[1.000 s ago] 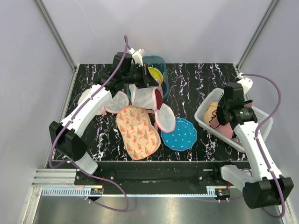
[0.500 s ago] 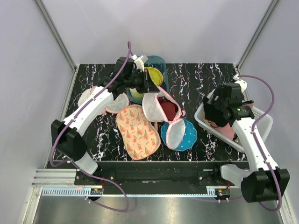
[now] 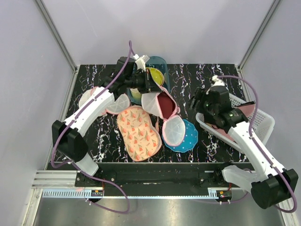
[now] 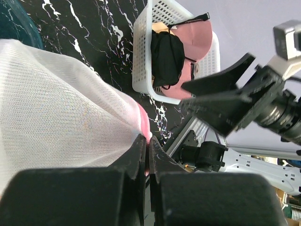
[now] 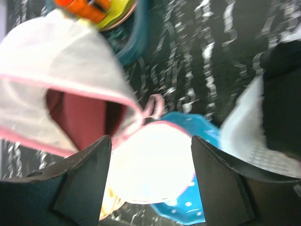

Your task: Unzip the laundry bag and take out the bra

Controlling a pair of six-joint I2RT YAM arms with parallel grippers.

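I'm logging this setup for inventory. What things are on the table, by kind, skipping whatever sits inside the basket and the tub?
White mesh round laundry bag with pink zip trim: 1
Dark-red bra in it: 1
Floral-print fabric piece: 1
Blue white-dotted round mat: 1
White plastic basket: 1
Teal tub: 1
Pink-and-white pile, far left, kind unclear: 1
Total: 7

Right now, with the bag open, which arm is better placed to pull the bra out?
Right. The right gripper is open and faces the deep-red bra inside the laundry bag, while the left gripper is shut on the bag's pink rim.
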